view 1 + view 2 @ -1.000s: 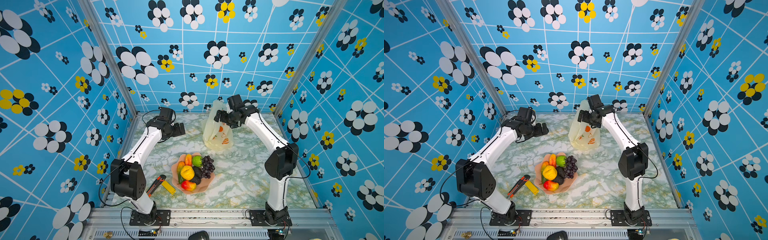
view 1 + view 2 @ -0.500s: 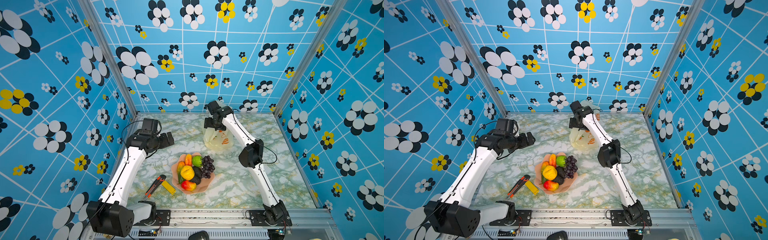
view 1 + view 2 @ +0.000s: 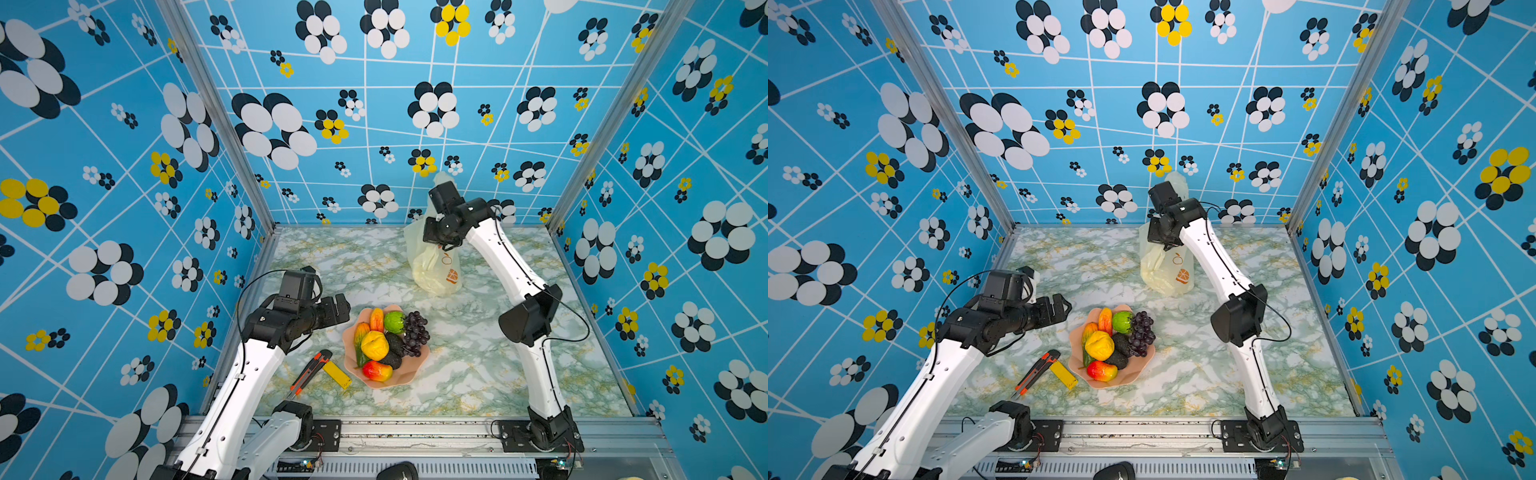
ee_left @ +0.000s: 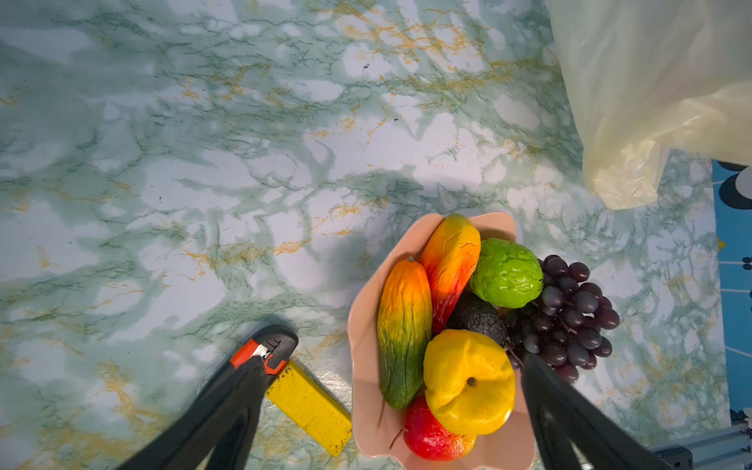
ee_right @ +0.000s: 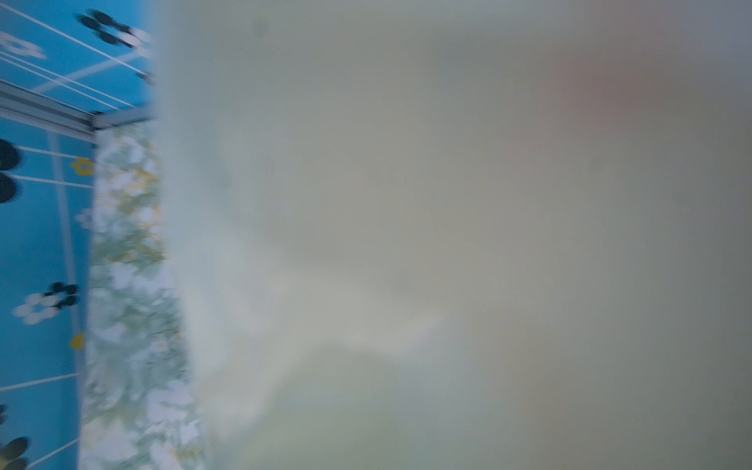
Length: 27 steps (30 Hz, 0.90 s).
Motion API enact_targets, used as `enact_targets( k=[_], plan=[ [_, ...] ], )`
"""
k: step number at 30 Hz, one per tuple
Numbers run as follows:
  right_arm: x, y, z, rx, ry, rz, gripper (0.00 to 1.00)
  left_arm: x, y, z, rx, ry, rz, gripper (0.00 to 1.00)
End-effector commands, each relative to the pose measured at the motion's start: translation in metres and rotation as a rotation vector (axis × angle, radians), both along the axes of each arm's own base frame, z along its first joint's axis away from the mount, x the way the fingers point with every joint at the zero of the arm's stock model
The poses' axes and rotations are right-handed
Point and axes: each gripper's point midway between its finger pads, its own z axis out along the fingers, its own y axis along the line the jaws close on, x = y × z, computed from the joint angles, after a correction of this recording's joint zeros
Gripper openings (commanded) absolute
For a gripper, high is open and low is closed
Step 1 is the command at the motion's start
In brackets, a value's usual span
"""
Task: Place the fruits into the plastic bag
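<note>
Black and spread to its full width, our left gripper [image 3: 337,309] hangs empty over the marbled table [image 3: 478,374], just left of the pink scalloped bowl [image 3: 417,374]. In the left wrist view its fingers [image 4: 561,407] frame the bowl's near side, one over the orange-black utility knife [image 4: 276,339] and the other by the grape bunch [image 4: 569,309]. A flat yellow block [image 4: 309,407] lies between knife and bowl.

All the fruits [image 3: 384,343] that we can see sit piled in the bowl, so we judge no fruit is packed yet and the first pick is in hand. Next we need to lower onto a top piece, probably the yellow lumpy fruit [image 3: 374,345], close on it without dragging its neighbours, and carry it rightward.

Farther right and back, the plastic bag [image 3: 432,270] stands tall, its bottom apparently on the table. Our right gripper [image 3: 434,237] is closed tight on the bag's upper part, and film fills the right wrist view. We cannot tell whether the mouth gapes enough to take a fruit.
</note>
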Motion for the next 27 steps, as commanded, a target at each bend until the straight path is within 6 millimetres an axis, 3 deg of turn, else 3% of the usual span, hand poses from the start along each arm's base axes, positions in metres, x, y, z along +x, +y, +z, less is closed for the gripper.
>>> enact_targets(
  k=[1,5,7,9,11,12,17,22,27],
  plan=[
    [-0.019,0.006,0.061,0.036,-0.147,0.147,0.0,0.007,-0.006,0.027,0.004,-0.097,-0.034,0.99],
    [-0.035,-0.02,0.083,-0.113,-0.285,0.203,0.0,0.016,-0.018,0.044,-0.06,-0.115,-0.05,0.99],
    [-0.046,-0.026,0.083,-0.134,-0.4,0.242,0.0,0.019,-0.027,0.053,-0.073,-0.13,-0.079,0.99],
    [-0.067,-0.031,0.089,-0.103,-0.628,0.284,0.0,0.025,-0.04,0.061,-0.068,-0.149,-0.127,0.99],
    [-0.095,-0.048,0.075,-0.096,-0.864,0.264,0.0,0.033,-0.052,0.068,-0.096,-0.146,-0.155,0.99],
    [-0.106,-0.054,0.079,-0.103,-0.954,0.264,0.0,0.035,-0.058,0.07,-0.123,-0.139,-0.162,0.99],
    [-0.14,-0.058,0.043,-0.334,-0.871,0.515,0.0,0.04,-0.076,0.08,-0.21,-0.13,-0.197,0.99],
    [-0.157,-0.069,0.044,-0.416,-0.913,0.552,0.0,0.048,-0.091,0.084,-0.302,-0.105,-0.211,0.99],
    [-0.183,-0.059,0.031,-0.455,-0.867,0.767,0.0,0.063,-0.104,0.103,-0.445,-0.121,-0.235,0.99]
  ],
)
